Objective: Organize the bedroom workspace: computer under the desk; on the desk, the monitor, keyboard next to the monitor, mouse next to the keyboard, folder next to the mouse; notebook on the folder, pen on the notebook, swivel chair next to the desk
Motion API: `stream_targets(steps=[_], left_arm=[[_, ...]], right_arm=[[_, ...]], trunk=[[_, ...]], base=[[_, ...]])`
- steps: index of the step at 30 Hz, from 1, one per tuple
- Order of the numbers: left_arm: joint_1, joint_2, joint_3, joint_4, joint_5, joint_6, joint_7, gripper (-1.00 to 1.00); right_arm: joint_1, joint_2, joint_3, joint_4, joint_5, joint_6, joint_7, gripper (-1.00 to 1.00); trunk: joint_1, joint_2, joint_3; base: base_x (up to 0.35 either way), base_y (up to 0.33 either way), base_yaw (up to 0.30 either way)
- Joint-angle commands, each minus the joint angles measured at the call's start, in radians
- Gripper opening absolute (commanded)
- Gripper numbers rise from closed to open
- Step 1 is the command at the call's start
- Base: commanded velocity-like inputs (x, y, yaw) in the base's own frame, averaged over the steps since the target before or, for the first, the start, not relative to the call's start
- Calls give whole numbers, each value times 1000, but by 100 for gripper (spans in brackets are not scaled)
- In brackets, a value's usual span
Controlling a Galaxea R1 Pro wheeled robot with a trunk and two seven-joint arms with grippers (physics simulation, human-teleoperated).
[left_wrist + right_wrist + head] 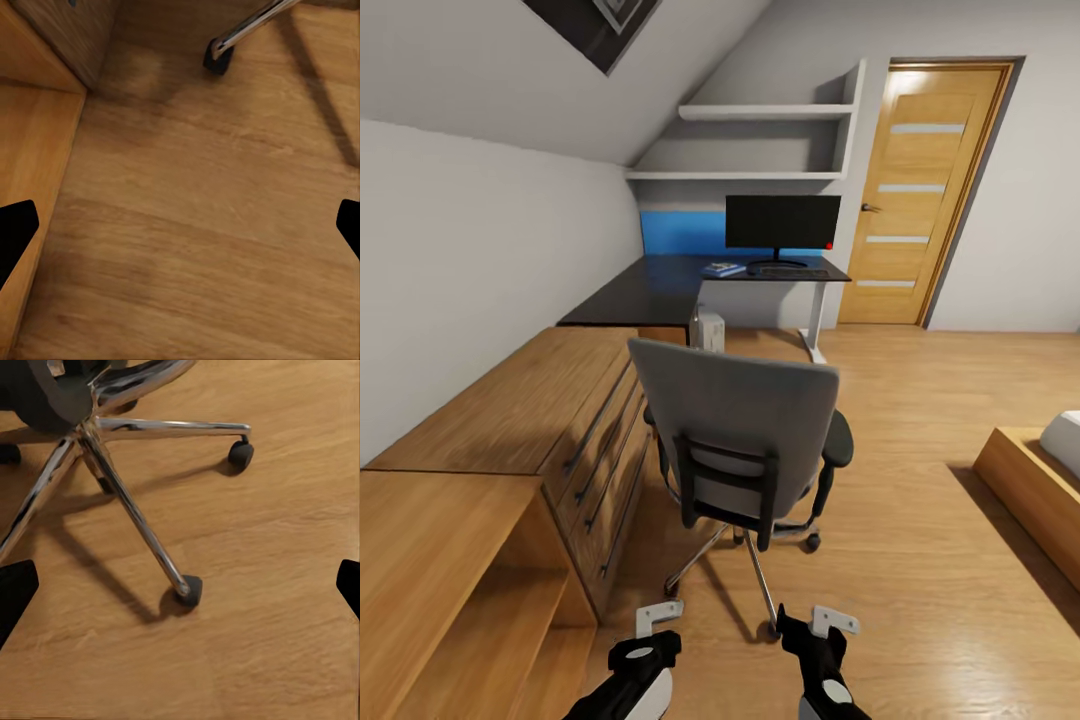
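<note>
Mid-frame, grey swivel chair (745, 440) on bare wood floor (920, 520), glossy black counter (660, 290) beyond; both end effectors (658, 622) (818, 625) spread, empty.

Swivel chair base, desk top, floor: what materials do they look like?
Swivel chair base: likely chromed metal, with mirror-like highlights; casters look like black plastic. Desk top: glossy black, perhaps laminate, showing a soft sheen. Floor: wood planks or wood-look laminate, with visible grain.

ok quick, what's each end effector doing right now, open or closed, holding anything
Left end effector: open, holding nothing.
Right end effector: open, holding nothing.
</note>
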Motion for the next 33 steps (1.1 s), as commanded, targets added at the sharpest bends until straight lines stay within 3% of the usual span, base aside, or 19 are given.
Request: stream_targets(steps=[1, 4, 5, 8, 11, 16, 19, 22, 23, 25, 30, 33], left_arm=[[-11, -1, -8, 0, 3, 7, 8, 100], [-50, -9, -8, 4, -15, 14, 8, 100], [-85, -10, -8, 7, -25, 21, 8, 100], [-166, -10, -8, 11, -31, 55, 3, 100], [-196, -10, -7, 13, -32, 105, -42, 100], [-208, -4, -5, 19, -33, 130, -112, 100], [-210, 20, -3, 23, -32, 136, -133, 100], [-211, 28, -2, 30, -32, 136, -139, 100], [-211, 31, 0, 36, -31, 134, -141, 100], [-211, 31, 2, 38, -30, 132, -141, 100], [-211, 49, 25, 43, -25, 109, -139, 100], [-211, 38, 20, 35, -36, 93, -137, 100]], right_arm=[[-1, 0, 30, 2, 18, -3, -11, 100], [-8, 2, 57, -3, 68, 2, -32, 100], [-34, 2, 63, -3, 82, 9, -46, 100], [-111, 0, 66, 3, 89, 66, -59, 100], [-145, -3, 64, 6, 89, 113, -62, 100], [-159, -4, 62, 10, 87, 134, -63, 100], [-161, -3, 65, 43, 90, 131, -59, 100], [-162, -2, 72, 74, 96, 99, -57, 100], [-162, 0, 75, 85, 97, 32, -56, 100], [-162, 1, 76, 88, 98, -3, -57, 100], [-161, 3, 80, 86, 121, -31, -80, 100], [-162, 3, 82, 86, 117, -42, -75, 100]], trunk=[[4, -8, -4], [15, -29, -14], [19, -36, -17], [31, -57, -26], [42, -78, -35], [61, -113, -51], [73, -134, -61], [84, -155, -70], [88, -162, -73], [96, -176, -79], [100, -182, -82], [100, -182, -82]], base=[[0, 0, 0], [0, 0, 0], [0, 0, 0], [0, 0, 0], [0, 0, 0], [0, 0, 0], [0, 0, 0], [0, 0, 0], [0, 0, 0], [0, 0, 0], [0, 0, 0], [0, 0, 0]])
